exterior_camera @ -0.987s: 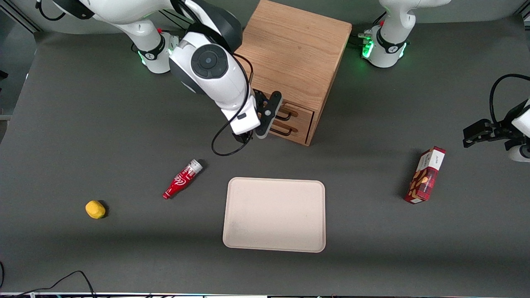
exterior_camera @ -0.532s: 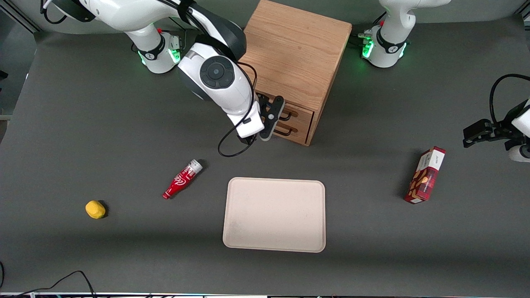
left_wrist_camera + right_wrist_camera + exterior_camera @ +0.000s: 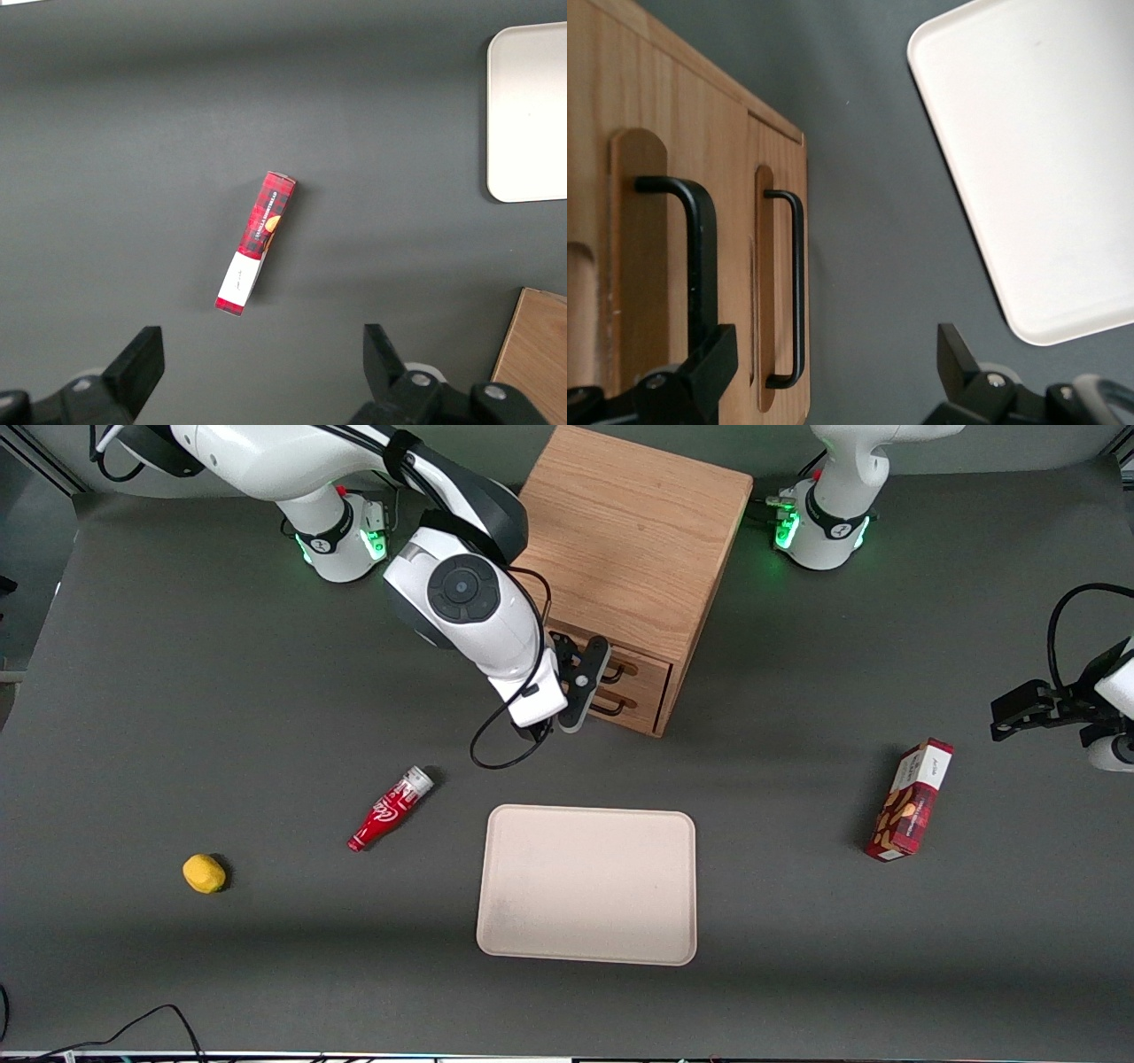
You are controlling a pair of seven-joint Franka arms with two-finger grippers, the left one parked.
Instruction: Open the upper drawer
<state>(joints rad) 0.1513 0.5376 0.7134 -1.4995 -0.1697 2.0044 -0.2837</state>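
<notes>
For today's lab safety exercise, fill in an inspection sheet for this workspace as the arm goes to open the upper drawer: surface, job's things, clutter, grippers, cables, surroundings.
Surface: dark grey table, bare between items.
Job's things: upper drawer of the wooden cabinet shut; its black handle ungrasped.
Clutter: beige tray, red bottle lying down, yellow object, red snack box.
Grippers: gripper in front of the drawers, jaws open, one jaw at the upper handle.
Cables: black loop under the wrist; another at the table edge.
Surroundings: second robot arm at the right, wall behind.

Dark grey matte tabletop [image 3: 177, 691] fills the view, evenly lit, soft shadows, black cable [image 3: 133, 1023] at near edge.
</notes>
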